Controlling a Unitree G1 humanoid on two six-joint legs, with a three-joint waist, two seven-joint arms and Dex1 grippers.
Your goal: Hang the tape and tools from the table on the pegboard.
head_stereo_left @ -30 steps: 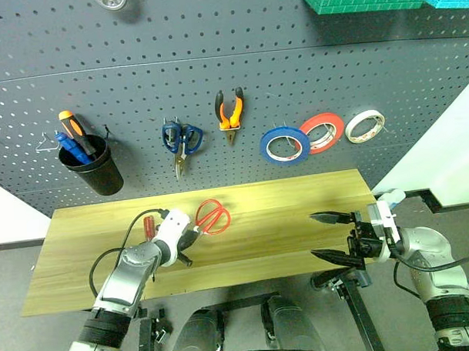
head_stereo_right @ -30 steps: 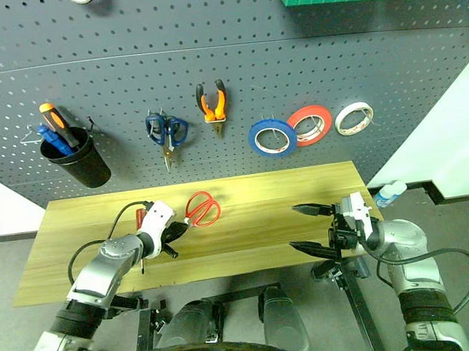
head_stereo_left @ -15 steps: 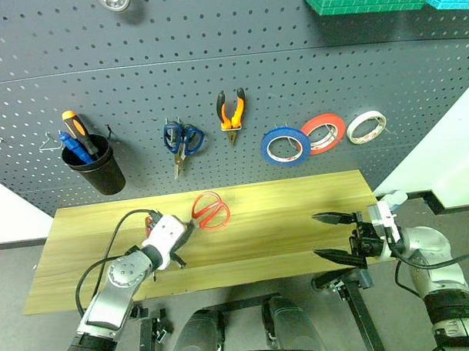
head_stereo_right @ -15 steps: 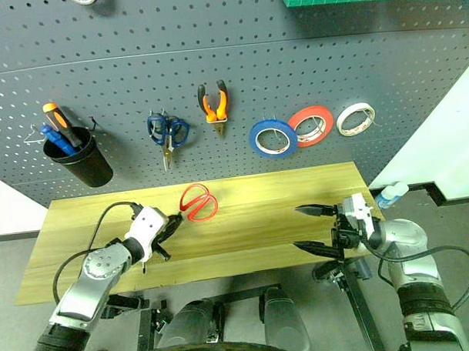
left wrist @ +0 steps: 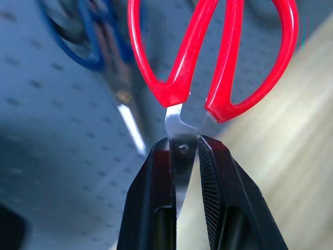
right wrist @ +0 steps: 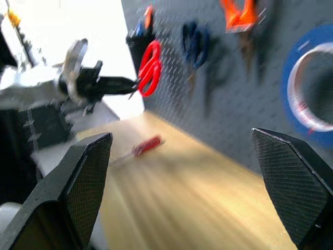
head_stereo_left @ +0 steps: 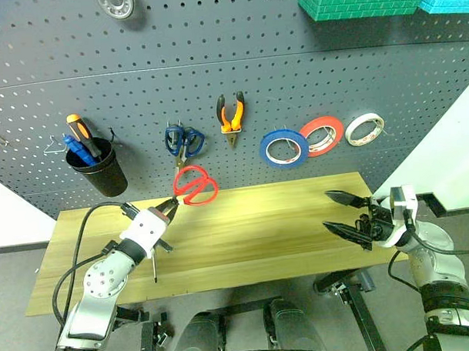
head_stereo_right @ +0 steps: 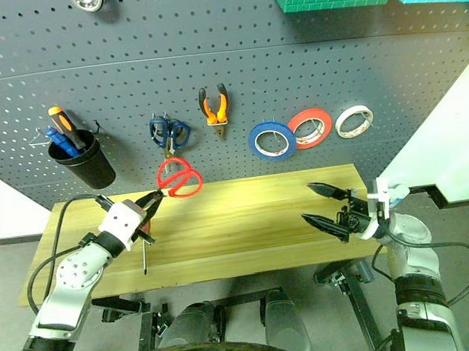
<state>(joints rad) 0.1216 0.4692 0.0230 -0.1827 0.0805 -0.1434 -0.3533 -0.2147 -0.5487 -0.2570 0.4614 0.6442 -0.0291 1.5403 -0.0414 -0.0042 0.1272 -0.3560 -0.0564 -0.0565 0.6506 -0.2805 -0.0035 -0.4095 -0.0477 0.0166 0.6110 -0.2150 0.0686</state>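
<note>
Hanging the red scissors (head_stereo_left: 194, 184) is the step in hand, as I read it. My left gripper (left wrist: 183, 156) is clamped on the bare steel blades just below the pivot, glossy red plastic loops leading, the pair lifted off the table (head_stereo_left: 252, 236) and held just below the blue scissors (head_stereo_left: 183, 140) already on the pegboard (head_stereo_left: 239, 90). That board is matte dark grey sheet, drilled in even rows, with thin wire hooks. Relative to the blue scissors: the orange-and-black pliers (head_stereo_left: 231, 114) hang just to the right, then the dark blue tape roll (head_stereo_left: 284, 148), a flat ring on its hook, with a red-orange roll (head_stereo_left: 322, 135) and a white roll (head_stereo_left: 365, 128) beyond; a black cup (head_stereo_left: 99, 166) of handles sits well to the left. Still on the pale, grained wood, down-left of the blue scissors, lies the small red-handled screwdriver (right wrist: 146, 146), slim shaft, beside my left arm. My right gripper (head_stereo_left: 345, 212) hangs over the table's right end, jaws spread wide with nothing between them. Next move, I judge: pick a free hook near the blue scissors and thread one red loop over it; the loops are roomy but the hook is thin, so alignment matters before releasing.
</note>
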